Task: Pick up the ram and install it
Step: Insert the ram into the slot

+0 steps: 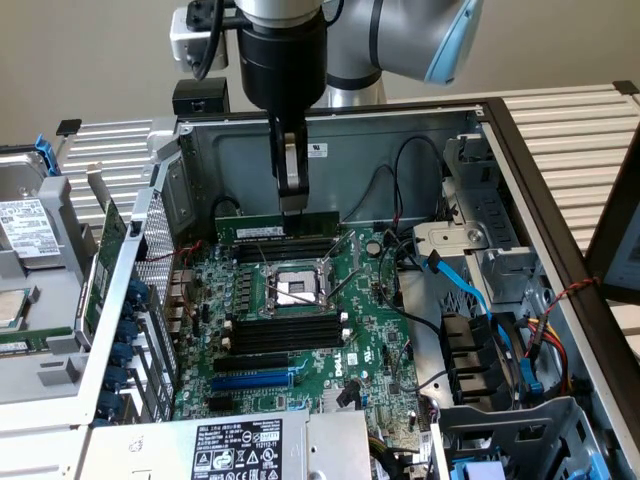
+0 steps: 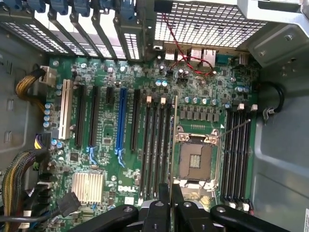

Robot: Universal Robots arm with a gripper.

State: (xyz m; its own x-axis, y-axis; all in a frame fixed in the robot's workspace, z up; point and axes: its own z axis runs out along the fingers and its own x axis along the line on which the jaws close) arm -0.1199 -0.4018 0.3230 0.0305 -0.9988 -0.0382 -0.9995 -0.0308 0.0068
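Observation:
The ram is a thin dark green stick, held level just above the motherboard, over the black slots on the far side of the CPU socket. My gripper comes straight down from above and is shut on the ram's upper edge at its middle. In the wrist view the ram shows edge-on as a thin line running out from my gripper. It lies between the row of black slots and the CPU socket, parallel to the slots.
The open computer case walls the board in. Blue and black cables and drive bays lie at the exterior view's right. A long blue slot and a power supply label sit nearer the front. More black slots flank the socket's other side.

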